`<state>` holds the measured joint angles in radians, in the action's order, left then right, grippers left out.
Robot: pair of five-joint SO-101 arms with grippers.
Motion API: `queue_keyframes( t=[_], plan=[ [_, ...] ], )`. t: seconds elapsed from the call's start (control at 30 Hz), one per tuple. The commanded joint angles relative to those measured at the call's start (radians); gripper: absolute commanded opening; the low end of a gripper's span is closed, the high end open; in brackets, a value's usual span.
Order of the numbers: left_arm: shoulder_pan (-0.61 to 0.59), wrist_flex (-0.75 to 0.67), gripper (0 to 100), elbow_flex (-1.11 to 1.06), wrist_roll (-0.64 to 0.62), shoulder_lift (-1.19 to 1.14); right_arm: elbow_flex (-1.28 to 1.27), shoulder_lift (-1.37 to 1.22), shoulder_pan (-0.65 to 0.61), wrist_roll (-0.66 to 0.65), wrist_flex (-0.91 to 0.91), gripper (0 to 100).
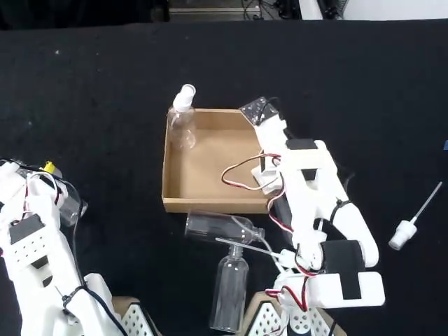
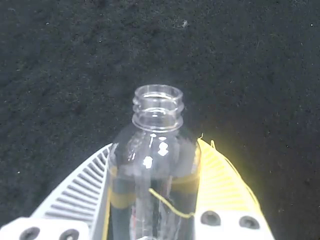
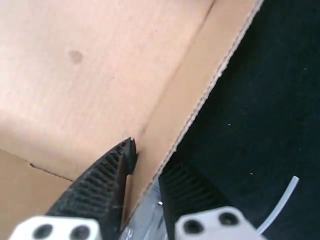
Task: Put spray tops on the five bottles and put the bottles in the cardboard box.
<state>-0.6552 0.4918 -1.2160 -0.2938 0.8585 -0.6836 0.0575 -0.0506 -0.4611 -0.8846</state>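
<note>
Robotics lab, test station.
Bench [image 1: 105,84] covered in black cloth; white plastic left arm [image 1: 35,259] and right arm [image 1: 315,203] side by side, with bare red and white wiring [image 1: 241,175]; loose cables [image 1: 255,8] behind the far edge.

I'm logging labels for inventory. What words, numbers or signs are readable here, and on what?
None can be read: the cardboard box, the clear bottle and the loose spray top carry no visible print.
</note>
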Motion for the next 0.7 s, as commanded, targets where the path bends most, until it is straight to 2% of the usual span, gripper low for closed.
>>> queue_keyframes(
  t=[0.0,0.5,0.67],
  plan=[
    [-0.005,-0.021,3,0.048,-0.009,0.023,-0.004,0.059,0.021,-0.002,-0.018,1.1],
    [-0.005,-0.021,3,0.048,-0.009,0.026,-0.002,0.061,0.021,-0.003,-0.031,1.8],
    [-0.005,-0.021,3,0.048,-0.009,0.025,0.058,0.061,0.014,0.0,-0.106,20.7]
  ],
)
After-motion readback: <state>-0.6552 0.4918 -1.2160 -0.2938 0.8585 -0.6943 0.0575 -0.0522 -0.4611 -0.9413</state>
